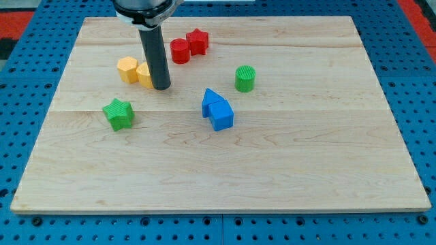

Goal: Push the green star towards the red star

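The green star lies at the board's left, below the yellow blocks. The red star lies near the view's top, touching a red cylinder on its left. My tip rests on the board just right of the yellow blocks, up and to the right of the green star and below-left of the red star. The rod hides part of one yellow block.
A yellow hexagon block and a second yellow block sit side by side left of my tip. A green cylinder stands to the right. Two blue blocks lie together near the middle. The wooden board has blue pegboard around it.
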Tool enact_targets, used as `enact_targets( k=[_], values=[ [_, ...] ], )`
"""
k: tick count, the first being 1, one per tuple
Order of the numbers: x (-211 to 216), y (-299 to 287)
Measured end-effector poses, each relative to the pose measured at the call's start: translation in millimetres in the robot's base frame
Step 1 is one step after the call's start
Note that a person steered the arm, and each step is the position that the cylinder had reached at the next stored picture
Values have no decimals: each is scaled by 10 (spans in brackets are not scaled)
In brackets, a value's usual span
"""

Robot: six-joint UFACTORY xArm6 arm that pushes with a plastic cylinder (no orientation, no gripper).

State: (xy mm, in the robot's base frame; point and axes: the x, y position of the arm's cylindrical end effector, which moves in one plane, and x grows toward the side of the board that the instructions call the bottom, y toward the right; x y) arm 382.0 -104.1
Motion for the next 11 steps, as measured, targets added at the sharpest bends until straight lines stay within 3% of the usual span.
enact_targets(
  k=[3, 5, 7, 9, 11],
  values=[
    [49, -45],
    [59, -778],
    [461, -1235],
    [855, -1255],
    [953, -1227]
  ],
)
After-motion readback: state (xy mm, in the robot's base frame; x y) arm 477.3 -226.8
